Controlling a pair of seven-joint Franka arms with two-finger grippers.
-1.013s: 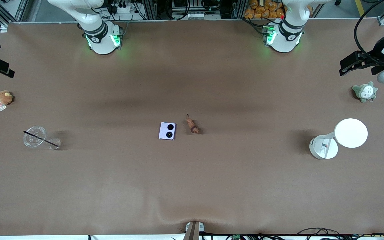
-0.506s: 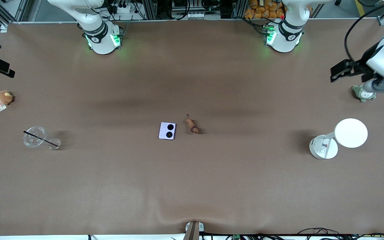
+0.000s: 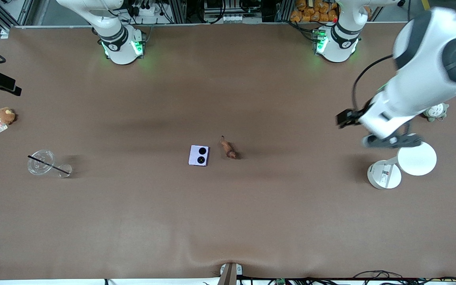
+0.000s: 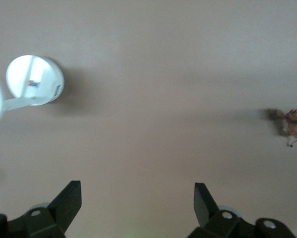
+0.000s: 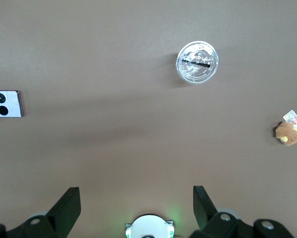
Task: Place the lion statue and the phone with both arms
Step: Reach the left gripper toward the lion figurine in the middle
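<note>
The left arm has swung in from its edge of the tabletop (image 3: pixel 228 221) over the last second — its left gripper (image 4: pixel 133 206) now hangs above bare surface near the white lamp (image 3: pixel 402 164), toward the left arm's end, and the arm covers part of the grey-green plush (image 3: pixel 436 111). Its fingers (image 4: pixel 69 198) are spread wide with nothing between them. The lion statue (image 3: pixel 228 148) lies mid-tabletop, just beside the phone (image 3: pixel 198 155) and apart from it, neither one touched; the left wrist view already shows the lion off at its edge. The right gripper (image 5: pixel 133 206) has barely shifted, high over the right arm's end near the clear cup (image 3: pixel 41 161) and brown plush (image 3: pixel 4 115), fingers equally wide and empty — it waits. This looks like the opening reach for the lion, with the phone left for the right arm.
</note>
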